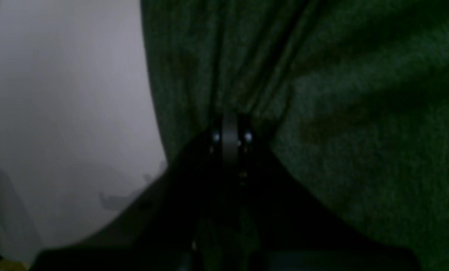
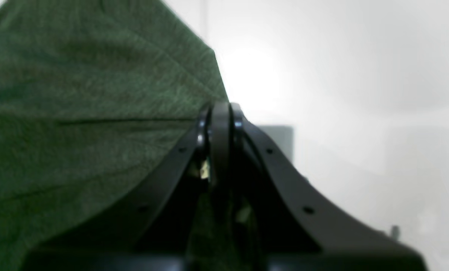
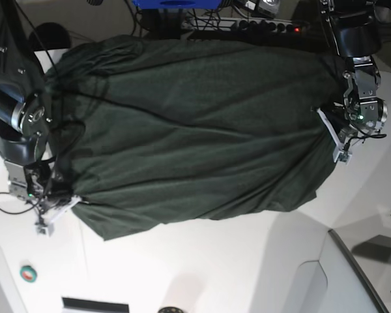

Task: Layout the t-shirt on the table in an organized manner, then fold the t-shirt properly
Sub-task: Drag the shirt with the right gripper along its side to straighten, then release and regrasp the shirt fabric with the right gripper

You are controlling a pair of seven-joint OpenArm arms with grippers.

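Green cotton of the t-shirt (image 3: 189, 124) lay spread wide and mostly open across the white table (image 3: 247, 261), though wrinkled and bunched along its edges. Left end effector (image 1: 230, 128) clamped on one side edge, right end effector (image 2: 219, 113) pinched shut on the opposite edge. Smoothing seemingly unfinished, folding not yet begun.

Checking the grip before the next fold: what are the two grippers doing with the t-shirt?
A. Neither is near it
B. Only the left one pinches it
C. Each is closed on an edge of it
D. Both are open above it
C: the left gripper pinches gathered folds of the t-shirt, and the right gripper is closed at its edge, over the table.
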